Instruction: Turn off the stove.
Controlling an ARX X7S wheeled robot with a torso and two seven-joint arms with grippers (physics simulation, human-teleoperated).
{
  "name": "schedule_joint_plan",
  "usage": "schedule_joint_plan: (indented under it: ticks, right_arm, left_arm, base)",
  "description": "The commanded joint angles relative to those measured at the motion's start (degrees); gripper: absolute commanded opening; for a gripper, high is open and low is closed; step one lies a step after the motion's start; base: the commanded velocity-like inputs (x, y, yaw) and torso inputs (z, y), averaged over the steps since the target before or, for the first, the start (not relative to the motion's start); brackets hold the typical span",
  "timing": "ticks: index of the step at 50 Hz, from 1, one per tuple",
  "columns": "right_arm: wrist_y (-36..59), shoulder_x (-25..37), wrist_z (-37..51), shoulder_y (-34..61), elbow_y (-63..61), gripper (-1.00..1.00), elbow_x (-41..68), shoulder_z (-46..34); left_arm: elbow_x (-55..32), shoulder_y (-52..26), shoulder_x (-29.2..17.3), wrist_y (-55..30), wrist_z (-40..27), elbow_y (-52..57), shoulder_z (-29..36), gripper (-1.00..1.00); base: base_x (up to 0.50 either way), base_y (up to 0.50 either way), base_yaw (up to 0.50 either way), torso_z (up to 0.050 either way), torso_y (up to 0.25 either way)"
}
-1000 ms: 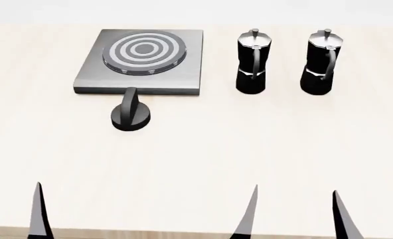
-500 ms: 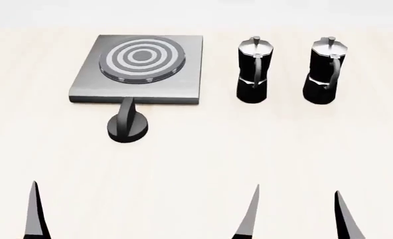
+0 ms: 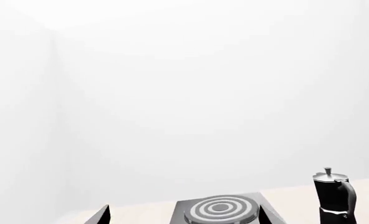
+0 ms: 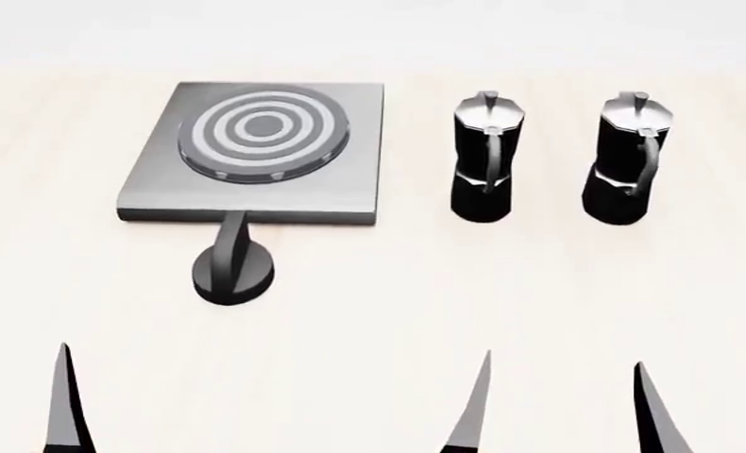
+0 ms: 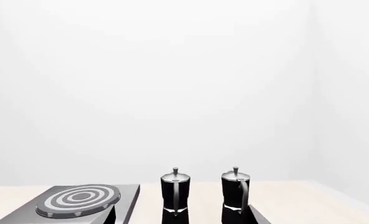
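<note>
The stove [image 4: 335, 179] is a grey square slab with a ringed burner [image 4: 262, 130], lying at the back left of the pale counter. Its black ridged knob [image 4: 233, 270] stands just in front of the slab, handle pointing towards it. Both grippers hang well short of the knob, near the view's lower edge. My right gripper [image 4: 562, 415] is open and holds nothing. Of the left gripper, one fingertip [image 4: 64, 401] shows in the head view. In the left wrist view my left gripper [image 3: 183, 217] is open, with the stove [image 3: 219, 210] ahead. My right gripper [image 5: 183, 215] is open there too.
Two black-and-silver moka pots [image 4: 484, 156] [image 4: 628, 156] stand upright side by side to the right of the stove. They show again in the right wrist view [image 5: 174, 192] [image 5: 236, 191]. The pale wooden counter [image 4: 474, 302] spreads between the knob and my grippers. A white wall rises behind.
Stove, knob and pots have slid lower in the head view and look a little nearer. The gripper tips keep the same places in that view.
</note>
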Motion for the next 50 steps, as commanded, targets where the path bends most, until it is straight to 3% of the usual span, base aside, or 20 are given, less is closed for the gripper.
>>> schedule_joint_plan:
  ticks: [1,50]
  right_arm:
    - [-0.1,0.4,0.4,0.0,0.0,1.00,0.3,-0.3]
    - [0.0,2.2,2.1,0.6,0.4,1.00,1.7,-1.8]
  left_arm:
    - [-0.2,-0.1,-0.3,0.0,-0.4,-0.1,0.2,1.00]
    - [-0.9,-0.3,-1.4,0.2,-1.8,-0.3,1.3,1.00]
  base:
    - [0.16,0.00,0.00,0.000,0.000]
    - [0.17,0.00,0.00,0.000,0.000]
